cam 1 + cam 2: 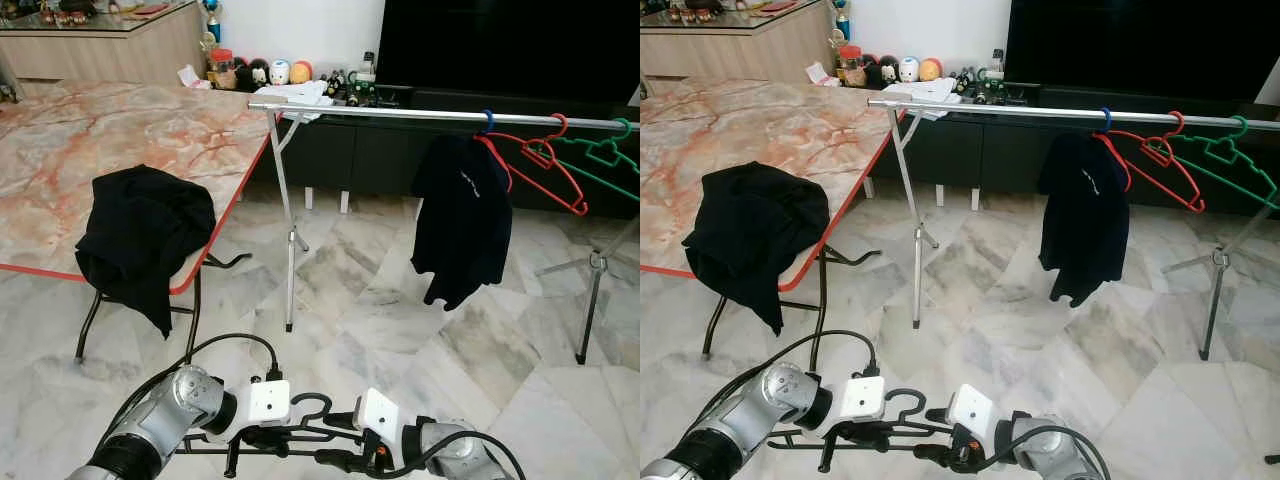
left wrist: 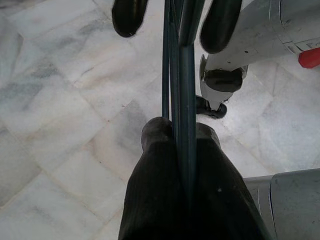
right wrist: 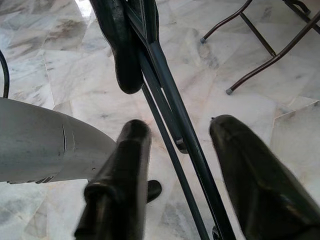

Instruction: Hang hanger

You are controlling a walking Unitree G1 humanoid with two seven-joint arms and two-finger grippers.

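Hanger (image 1: pixel 290 425) hooks up, pinched in our left gripper (image 2: pixel 172 125); right fingers (image 3: pixel 122 165) spread around it, rail (image 1: pixel 420 115) ahead.

Both eye views look forward and down from head height across the marble floor (image 1: pixel 400 330) to the clothes rail (image 1: pixel 400 114). Each wrist view looks close along its own fingers at that floor.
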